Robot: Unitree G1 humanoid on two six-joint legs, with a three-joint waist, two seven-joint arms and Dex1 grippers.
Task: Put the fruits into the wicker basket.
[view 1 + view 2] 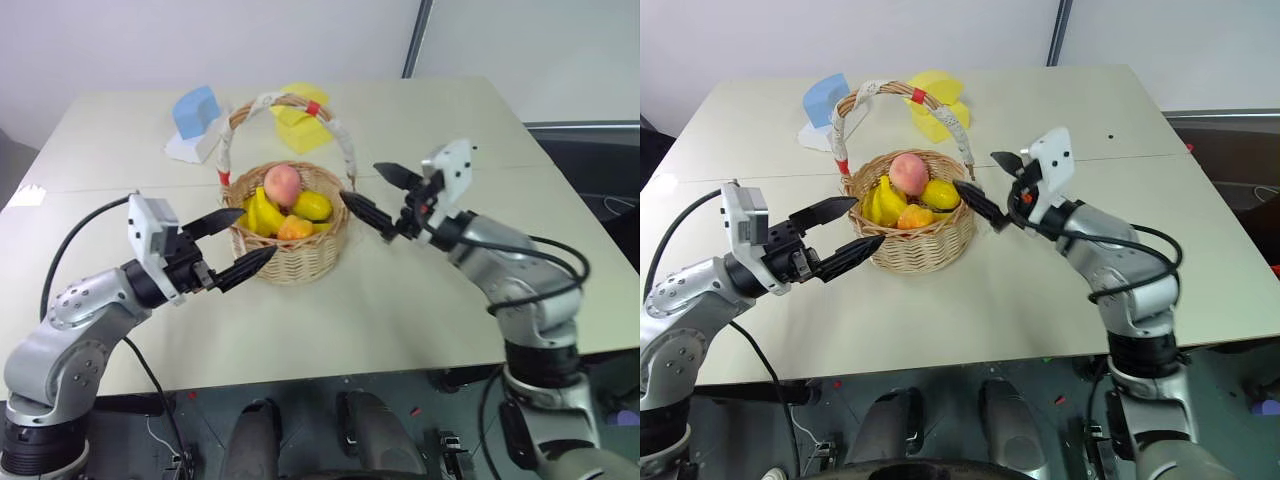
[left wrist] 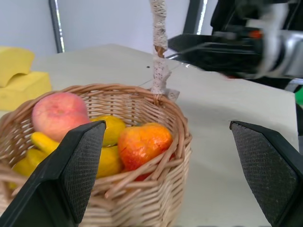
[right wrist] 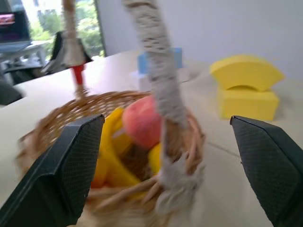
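**A:** Both claws are wide open and empty: left gripper [image 1: 238, 244] by the wicker basket [image 1: 300, 262], right gripper [image 1: 374, 194] beside its rim. Peach [image 1: 282, 183] and mango [image 1: 294, 228] are inside.

**B:** Risk: a finger could snag the handle [image 1: 340, 140] and tip it.

My tool fingers [image 2: 78, 170] carry matt black, finely dimpled pads. The basket [image 1: 300, 255] is rough tan wicker, its handle [image 1: 340, 140] wrapped in coarse white cord. The fruits [image 2: 142, 144] look smooth, slightly glossy plastic. The table [image 1: 420, 300] is matt, smooth.
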